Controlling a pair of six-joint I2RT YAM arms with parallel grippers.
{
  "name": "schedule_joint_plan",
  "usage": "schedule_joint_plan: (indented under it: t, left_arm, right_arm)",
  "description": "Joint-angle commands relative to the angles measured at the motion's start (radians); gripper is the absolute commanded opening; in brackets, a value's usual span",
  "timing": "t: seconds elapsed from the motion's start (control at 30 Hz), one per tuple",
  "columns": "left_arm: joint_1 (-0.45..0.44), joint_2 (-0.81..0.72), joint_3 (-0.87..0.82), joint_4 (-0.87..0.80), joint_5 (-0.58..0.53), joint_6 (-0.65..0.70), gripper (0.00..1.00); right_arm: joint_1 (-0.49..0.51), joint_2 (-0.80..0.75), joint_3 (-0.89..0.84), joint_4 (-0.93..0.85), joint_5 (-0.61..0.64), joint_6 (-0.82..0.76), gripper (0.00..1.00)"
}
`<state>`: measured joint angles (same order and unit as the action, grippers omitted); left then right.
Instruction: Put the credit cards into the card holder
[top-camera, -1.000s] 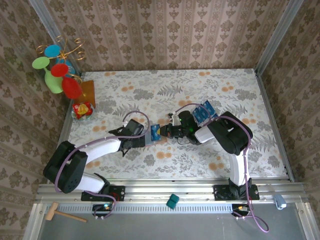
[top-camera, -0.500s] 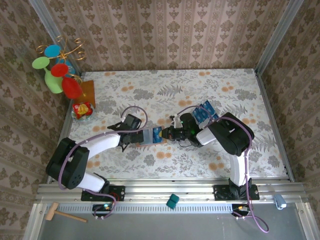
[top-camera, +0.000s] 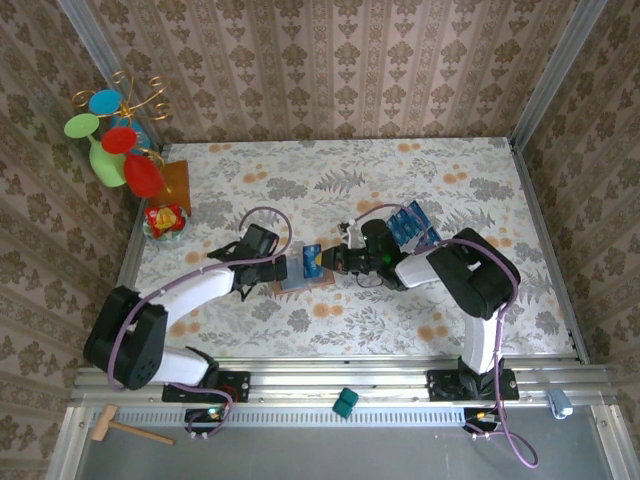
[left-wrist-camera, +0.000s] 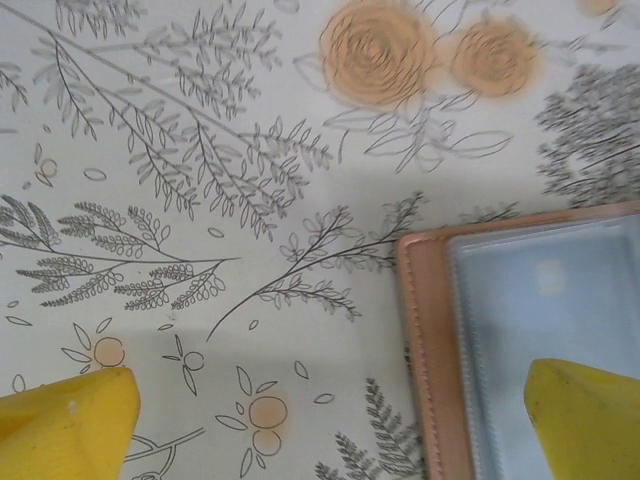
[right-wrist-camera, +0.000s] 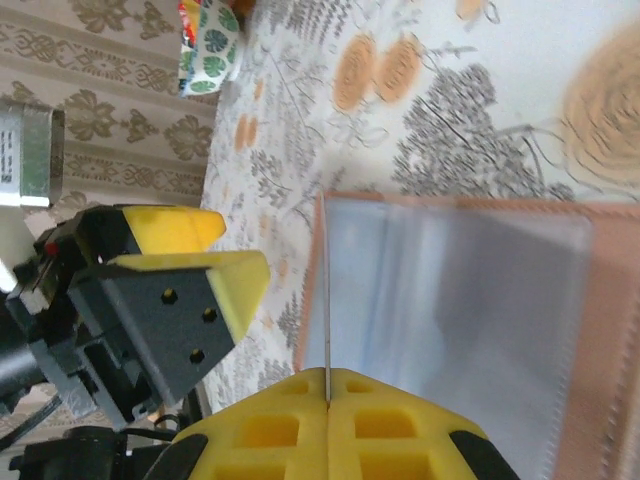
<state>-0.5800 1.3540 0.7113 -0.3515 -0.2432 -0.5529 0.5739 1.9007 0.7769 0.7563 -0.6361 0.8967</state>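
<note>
We look down into a small booth closed on three sides by walls (top-camera: 330, 60) papered in beige and brown stripes with a damask motif. Bare metal posts (top-camera: 556, 72) run up the two far corners. The table (top-camera: 500, 190) spans the booth from wall to wall, covered in a pale cloth printed with orange blooms and grey-green fern sprays. Along its near edge lies a ribbed aluminium rail (top-camera: 330, 378), with a dull grey ledge (top-camera: 300, 450) in front of it. The light is soft and even, casting only faint shadows.

Pinkish-brown card holder (left-wrist-camera: 425, 340), seemingly grey-blue inside; blue card (top-camera: 311, 262); floral table (top-camera: 400, 180).
</note>
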Motion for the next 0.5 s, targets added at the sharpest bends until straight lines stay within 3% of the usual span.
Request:
schedule_joint_plan:
  t: [0.0,0.47]
  left_arm:
    - [-0.025,-0.045,-0.026,-0.024,0.015,-0.021,1.0]
    - [-0.084,0.025,-0.072,0.002,-0.036,-0.08,1.0]
  right_arm:
    - [0.003,-0.036,0.039,-0.046,0.003,-0.017,0.0]
    - [-0.008,0.017,0.04,-0.021,-0.019,-0.026,0.0]
